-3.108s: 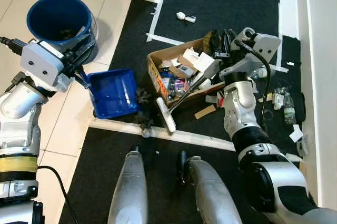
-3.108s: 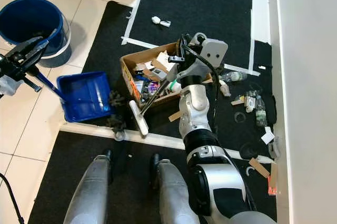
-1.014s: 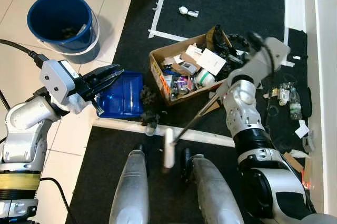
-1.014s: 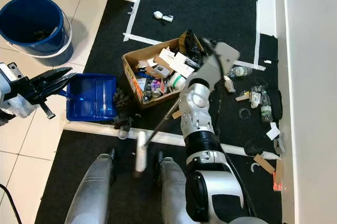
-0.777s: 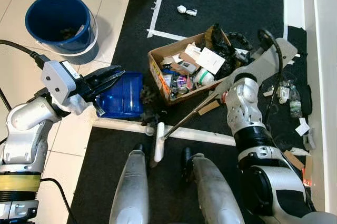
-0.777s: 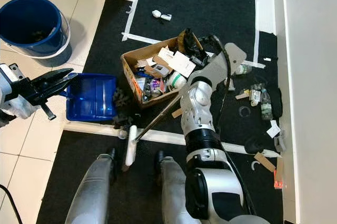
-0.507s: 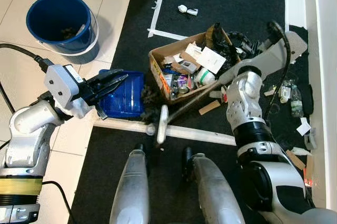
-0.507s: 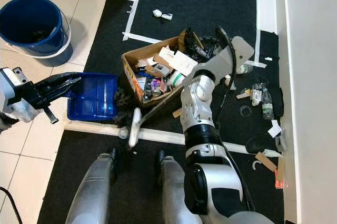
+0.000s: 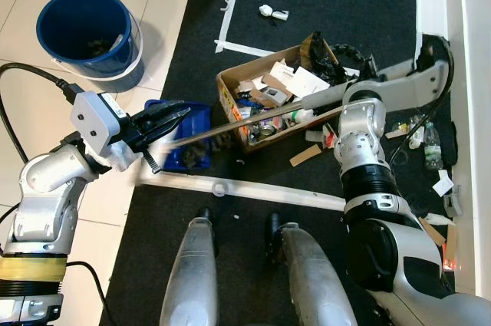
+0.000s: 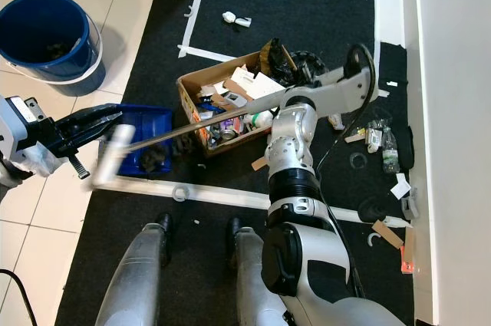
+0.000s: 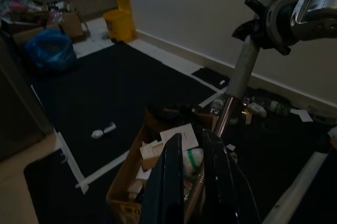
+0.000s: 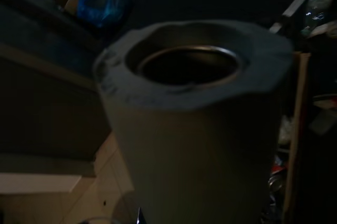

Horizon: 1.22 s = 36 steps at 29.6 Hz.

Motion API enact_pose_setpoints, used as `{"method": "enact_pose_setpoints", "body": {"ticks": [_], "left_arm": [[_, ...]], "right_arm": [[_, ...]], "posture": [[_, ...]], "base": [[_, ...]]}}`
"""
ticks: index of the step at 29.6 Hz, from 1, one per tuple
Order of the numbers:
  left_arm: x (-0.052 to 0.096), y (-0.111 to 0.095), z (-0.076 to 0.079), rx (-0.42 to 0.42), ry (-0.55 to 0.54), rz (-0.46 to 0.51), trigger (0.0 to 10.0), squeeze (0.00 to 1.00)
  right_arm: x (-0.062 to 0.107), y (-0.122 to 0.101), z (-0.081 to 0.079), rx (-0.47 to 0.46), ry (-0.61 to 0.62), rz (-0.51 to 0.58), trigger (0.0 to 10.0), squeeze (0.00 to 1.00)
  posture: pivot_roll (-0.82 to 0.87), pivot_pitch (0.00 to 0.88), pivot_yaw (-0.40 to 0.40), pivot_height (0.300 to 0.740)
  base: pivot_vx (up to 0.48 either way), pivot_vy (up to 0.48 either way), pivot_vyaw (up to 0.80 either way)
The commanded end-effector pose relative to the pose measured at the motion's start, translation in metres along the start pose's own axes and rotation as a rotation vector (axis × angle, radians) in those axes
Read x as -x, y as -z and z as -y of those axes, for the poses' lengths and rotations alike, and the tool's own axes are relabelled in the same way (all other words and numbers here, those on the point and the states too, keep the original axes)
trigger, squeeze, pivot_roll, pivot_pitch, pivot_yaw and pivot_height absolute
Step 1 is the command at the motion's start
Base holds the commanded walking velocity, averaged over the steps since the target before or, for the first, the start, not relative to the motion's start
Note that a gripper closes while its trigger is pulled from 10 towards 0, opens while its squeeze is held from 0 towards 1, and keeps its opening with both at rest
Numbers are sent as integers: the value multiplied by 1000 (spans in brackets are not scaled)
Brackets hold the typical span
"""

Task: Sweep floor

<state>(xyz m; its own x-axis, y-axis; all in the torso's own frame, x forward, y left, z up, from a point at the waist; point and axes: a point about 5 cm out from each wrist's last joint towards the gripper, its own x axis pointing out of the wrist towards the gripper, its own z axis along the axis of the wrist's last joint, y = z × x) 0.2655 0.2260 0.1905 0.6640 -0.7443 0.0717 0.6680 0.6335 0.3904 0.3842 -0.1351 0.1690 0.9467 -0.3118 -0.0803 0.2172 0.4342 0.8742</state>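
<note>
My left gripper (image 9: 167, 117) is shut on the handle of the blue dustpan (image 9: 201, 115), which lies on the black mat's left edge. Dark clumps of dirt (image 10: 153, 159) sit in the pan. A long broom stick (image 9: 261, 115) slants across the scene from my raised right arm to the dustpan. Its white head (image 10: 110, 156) is blurred at the pan's near left corner. In the left wrist view my right gripper (image 11: 258, 23) is shut around the top of the stick. The right wrist view looks straight down the stick's grey end (image 12: 189, 103).
A blue bucket (image 9: 130, 31) holding some dirt stands on the tiles at the far left. A cardboard box (image 9: 230, 107) full of rubbish sits mid-mat. White tape (image 9: 261, 192) crosses the mat before my legs (image 9: 192, 265). Loose litter (image 9: 418, 138) lies along the right wall.
The broom head swept left from in front of my legs, over the tape, to the dustpan. The dirt clumps beside the pan are now inside it. My right forearm swung out right.
</note>
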Motion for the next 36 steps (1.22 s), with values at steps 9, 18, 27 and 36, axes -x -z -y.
{"method": "enact_pose_setpoints", "body": {"ticks": [9, 18, 27, 36], "left_arm": [[-13, 22, 32, 160, 69, 9, 10000, 0], [-16, 25, 35, 168, 70, 11, 10000, 0], [-17, 27, 37, 174, 71, 12, 10000, 0], [-16, 28, 37, 179, 72, 10, 10000, 0]], "right_arm": [[17, 14, -40, -143, -200, -41, 10000, 0], [18, -21, -64, 267, -480, 152, 10000, 0], [29, -15, -65, 517, -614, 204, 10000, 0], [33, -18, -65, 581, -649, 248, 10000, 0]], "posture": [[192, 368, -119, 740], [176, 344, -130, 740], [177, 343, -129, 740], [175, 354, -125, 740]], "base": [[0, 0, 0], [0, 0, 0], [0, 0, 0], [0, 0, 0]]}}
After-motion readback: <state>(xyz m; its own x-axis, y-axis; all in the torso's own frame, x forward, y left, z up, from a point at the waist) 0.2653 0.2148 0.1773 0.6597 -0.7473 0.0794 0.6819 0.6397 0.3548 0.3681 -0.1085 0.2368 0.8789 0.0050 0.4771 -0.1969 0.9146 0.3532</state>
